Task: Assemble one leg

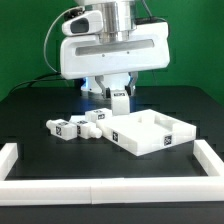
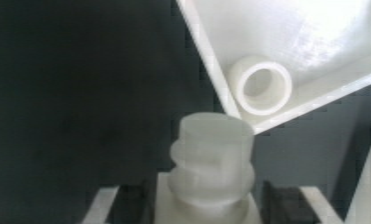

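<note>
Gripper [image 1: 118, 92] hangs under the big white head of the arm, over the middle of the black table [image 1: 40, 105]. It is pinching the leg [image 1: 120, 100]. I see the short white post upright between the two fingers, with its black-and-white tag facing the exterior camera. The leg is off the table, carried in the air just behind the far edge of the rimmed panel [image 1: 145, 150].

Wrist view: the leg [image 2: 214, 150] fills the centre and has a stepped, ribbed end. The gripper [image 2: 214, 205] closes on it from both sides, and a grey finger [image 2: 125, 208] shows at one side. Past the end of the leg lies a corner of the panel [image 2: 306, 40], with a round ring socket [image 2: 262, 85] set in its floor. The end of the leg sits close to the panel's edge in this picture and off to one side of the ring. I cannot tell how high it stands above the panel.

The panel lies flat toward the exterior view's right, with a tag on its near wall. A few loose posts [image 1: 75, 126] lie on their sides in a cluster toward the exterior view's left, near the panel's corner, and I cannot tell whether they touch it. A white border rail [image 1: 110, 190] runs along the near edge of the table and up both sides.
</note>
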### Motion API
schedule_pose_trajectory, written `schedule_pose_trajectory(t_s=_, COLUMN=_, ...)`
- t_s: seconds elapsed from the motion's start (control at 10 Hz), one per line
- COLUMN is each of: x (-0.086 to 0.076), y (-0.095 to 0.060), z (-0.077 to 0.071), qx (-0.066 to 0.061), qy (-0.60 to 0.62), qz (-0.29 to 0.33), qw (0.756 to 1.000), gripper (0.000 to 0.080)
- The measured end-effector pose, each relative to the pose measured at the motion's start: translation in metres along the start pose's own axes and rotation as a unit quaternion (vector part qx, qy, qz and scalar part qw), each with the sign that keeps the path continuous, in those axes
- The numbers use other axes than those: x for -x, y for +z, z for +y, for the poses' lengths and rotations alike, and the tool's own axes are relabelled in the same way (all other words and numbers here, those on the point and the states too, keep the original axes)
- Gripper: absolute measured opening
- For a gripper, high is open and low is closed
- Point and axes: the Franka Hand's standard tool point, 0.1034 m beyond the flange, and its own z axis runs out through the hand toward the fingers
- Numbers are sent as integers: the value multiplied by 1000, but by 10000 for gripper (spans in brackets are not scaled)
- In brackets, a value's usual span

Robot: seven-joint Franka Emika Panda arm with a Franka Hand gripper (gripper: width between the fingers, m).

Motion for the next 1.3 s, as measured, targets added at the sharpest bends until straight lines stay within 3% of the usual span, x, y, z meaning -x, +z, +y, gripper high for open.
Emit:
schedule_pose_trajectory(t_s=0.1, x=12, y=5, z=23, qx=-3, qy=-49, qz=-5, qw=999, gripper=294)
schedule_pose_trajectory(t_s=0.2, x=26, y=12, z=57, qx=0, qy=-63, qz=-13, qw=998, gripper=294)
schedule_pose_trajectory(t_s=0.3, x=38, y=26, z=84, qx=2, qy=-74, qz=-22, qw=997, gripper=294)
schedule_pose_trajectory(t_s=0.5, x=53, y=57, z=114, qx=16, qy=-96, qz=-15, qw=995, gripper=294)
schedule_pose_trajectory(t_s=0.7, x=56, y=72, z=111, qx=18, qy=-96, qz=-14, qw=995, gripper=294)
schedule_pose_trajectory(t_s=1.0, x=49, y=76, z=131, qx=23, qy=-105, qz=-12, qw=994, gripper=294)
schedule_pose_trajectory(t_s=1.3, x=47, y=74, z=140, qx=26, qy=-106, qz=-9, qw=994, gripper=294)
